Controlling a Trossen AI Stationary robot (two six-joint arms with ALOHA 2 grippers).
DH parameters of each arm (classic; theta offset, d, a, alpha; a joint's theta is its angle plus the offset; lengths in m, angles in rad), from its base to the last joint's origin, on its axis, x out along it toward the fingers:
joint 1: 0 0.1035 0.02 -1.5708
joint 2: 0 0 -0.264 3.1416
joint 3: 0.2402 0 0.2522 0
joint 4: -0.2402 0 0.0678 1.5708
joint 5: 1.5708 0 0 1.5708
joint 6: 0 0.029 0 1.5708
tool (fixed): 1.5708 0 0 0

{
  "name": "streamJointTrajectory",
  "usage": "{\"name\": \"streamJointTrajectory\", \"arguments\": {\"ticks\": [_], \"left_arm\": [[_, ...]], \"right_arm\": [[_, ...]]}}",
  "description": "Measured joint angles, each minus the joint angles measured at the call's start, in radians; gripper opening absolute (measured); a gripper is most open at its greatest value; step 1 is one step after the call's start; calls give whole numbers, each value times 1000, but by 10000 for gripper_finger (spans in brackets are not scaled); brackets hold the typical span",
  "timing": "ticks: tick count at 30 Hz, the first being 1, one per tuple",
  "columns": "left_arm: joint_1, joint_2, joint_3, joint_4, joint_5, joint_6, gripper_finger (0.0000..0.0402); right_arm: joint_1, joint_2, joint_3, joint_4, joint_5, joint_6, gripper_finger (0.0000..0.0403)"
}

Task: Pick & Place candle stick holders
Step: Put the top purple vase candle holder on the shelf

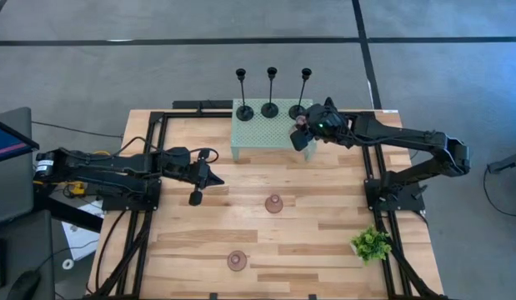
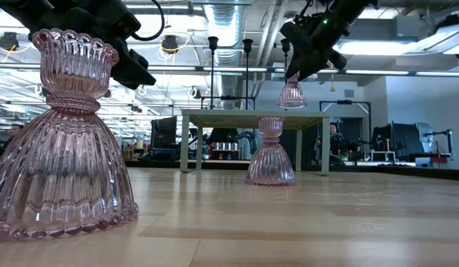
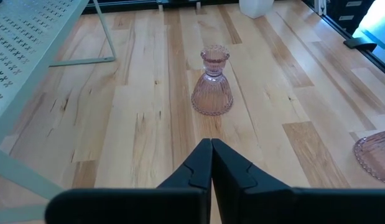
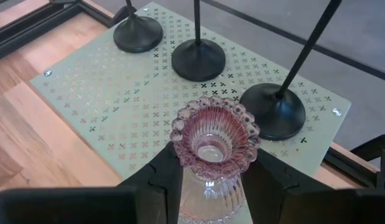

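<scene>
Three black holders [image 1: 269, 109] stand on their round bases along the far edge of the mint-green mesh shelf [image 1: 258, 133]. My right gripper [image 1: 302, 133] is shut on a pink glass holder [image 4: 214, 140] above the shelf's right end. Two more pink glass holders stand on their wide bases on the table: one mid-table [image 1: 274, 203], one near the front edge [image 1: 236, 261]. My left gripper [image 1: 209, 177] is shut and empty above the table's left half, pointing at the mid-table holder [image 3: 212, 81]. My right gripper pinches the pink holder between its two fingers [image 4: 170, 174], on the narrow neck [image 4: 211, 180] just under the scalloped top cup. The holder is upright, cup up, and lifted clear above the shelf top [image 2: 292, 95].
A small green plant [image 1: 372, 244] stands at the table's near right. Black frame rails run along the table's left and right sides [image 1: 149, 217]. Bare shelf mesh [image 4: 117, 93] lies in front of the black holders' bases.
</scene>
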Motion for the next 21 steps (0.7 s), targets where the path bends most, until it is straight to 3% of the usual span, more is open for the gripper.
{"name": "streamJointTrajectory", "arguments": {"ticks": [21], "left_arm": [[0, 0, 0, 0, 0, 0, 6]], "right_arm": [[-10, 0, -34, 28, 4, 28, 118]]}}
